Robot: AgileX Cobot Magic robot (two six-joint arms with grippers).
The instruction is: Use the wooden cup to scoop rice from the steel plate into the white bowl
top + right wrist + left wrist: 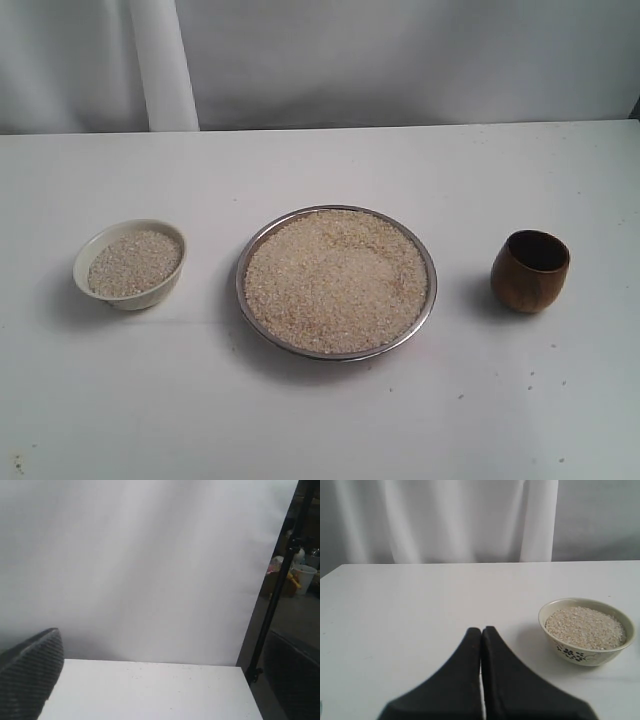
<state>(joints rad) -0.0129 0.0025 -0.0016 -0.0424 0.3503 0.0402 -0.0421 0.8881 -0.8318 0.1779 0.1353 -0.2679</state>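
On a white table [320,420], three things are set in a row, well apart. At the centre, the steel plate [239,285] is filled nearly to its rim with rice [335,280]. To its left, the white bowl [145,299] is seen already holding a share of grains. To its right, the wooden cup [530,270] is stood upright, mouth up, gripped by nothing, on the side served by the right arm. The left gripper [481,630] is shown closed on nothing, fingers pressed together, near the bowl. The right gripper [162,645] is shown open, fingers spread wide with nothing between them, probably readied for taking the cup.
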